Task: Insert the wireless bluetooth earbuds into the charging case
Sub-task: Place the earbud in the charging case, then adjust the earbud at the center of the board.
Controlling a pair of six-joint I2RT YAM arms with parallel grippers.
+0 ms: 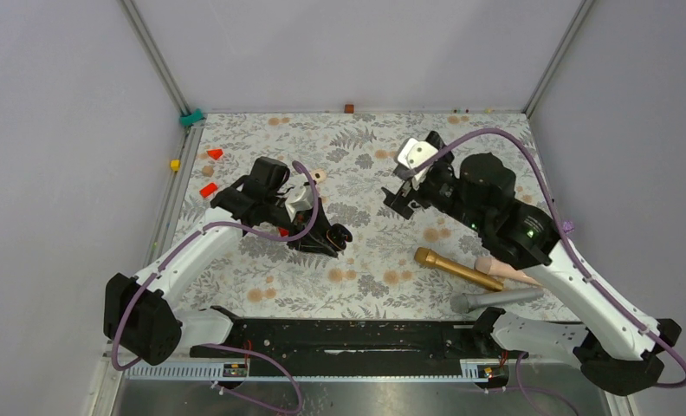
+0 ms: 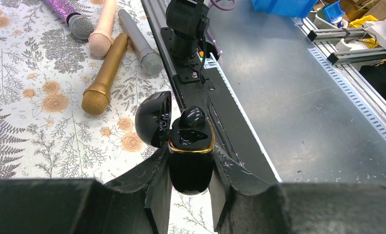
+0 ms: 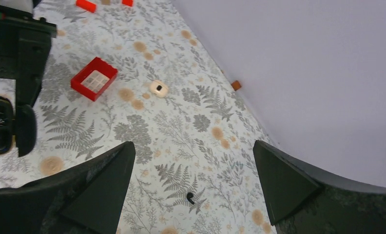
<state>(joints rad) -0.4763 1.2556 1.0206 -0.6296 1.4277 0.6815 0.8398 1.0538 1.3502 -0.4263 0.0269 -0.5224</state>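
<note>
Left gripper [image 2: 190, 191] clamps charging case [image 2: 191, 156] — right gripper [image 3: 192, 148] wide, near back wall [image 3: 303, 73]

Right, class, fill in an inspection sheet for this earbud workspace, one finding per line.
Surface: floral patterned tablecloth.
Job's things: glossy black gold-rimmed charging case, lid open; tiny black earbud loose on the cloth.
Clutter: gold microphone, pink microphone, grey microphone; red square box; orange-red triangular bits.
Grippers: left gripper shut on the charging case; right gripper open, empty.
Cables: purple cables along both arms.
Surroundings: pale walls, metal frame posts.
</note>
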